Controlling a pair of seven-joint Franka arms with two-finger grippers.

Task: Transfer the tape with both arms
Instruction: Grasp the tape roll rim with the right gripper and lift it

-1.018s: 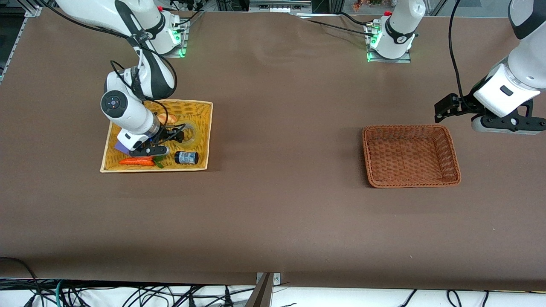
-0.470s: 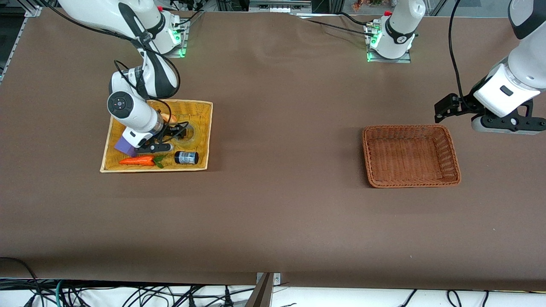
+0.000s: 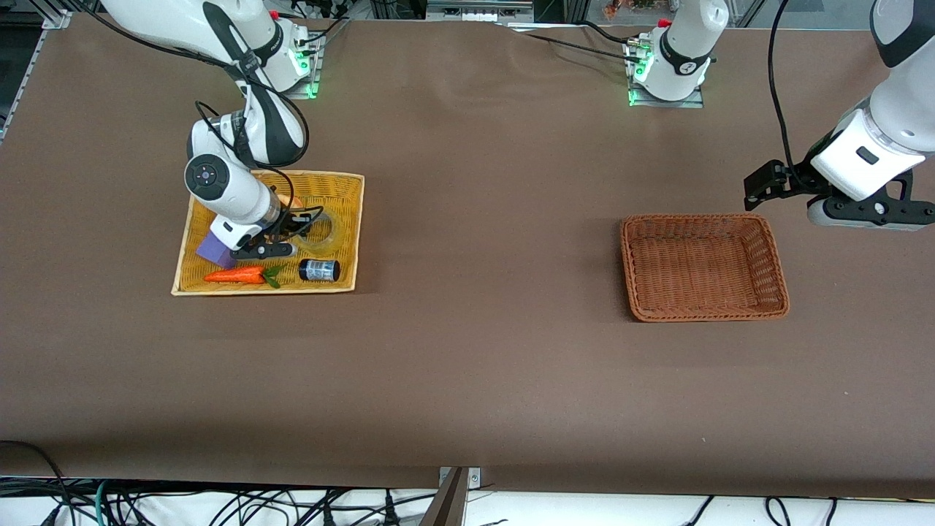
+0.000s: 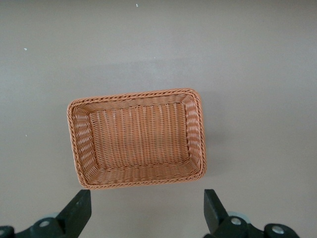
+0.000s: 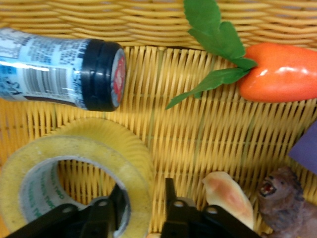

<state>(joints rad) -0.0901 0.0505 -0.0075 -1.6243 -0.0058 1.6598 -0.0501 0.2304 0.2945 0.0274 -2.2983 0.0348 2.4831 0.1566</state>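
The tape (image 3: 333, 232), a yellowish translucent ring, lies flat in the yellow wicker tray (image 3: 343, 180) at the right arm's end of the table. My right gripper (image 3: 298, 231) is down in the tray at the tape. In the right wrist view the tape (image 5: 94, 144) fills the lower corner. My right gripper (image 5: 143, 188) is closing and straddles the ring's wall, one finger inside the hole and one outside with a small gap. My left gripper (image 3: 755, 191) is open and empty, held in the air beside the brown basket (image 3: 701, 218); it also shows in the left wrist view (image 4: 147, 201).
In the tray lie a dark jar (image 3: 319, 270) (image 5: 59, 74), a carrot (image 3: 234, 275) (image 5: 282, 72), a purple block (image 3: 214, 250) and a croissant (image 5: 228, 196). A small brown figure (image 5: 280, 198) lies beside the croissant. The brown basket (image 4: 133, 95) holds nothing.
My right arm's wrist has shifted a little toward the bases and the gripper has settled onto the tape's wall. The tape lies where it was. The left arm has not moved.
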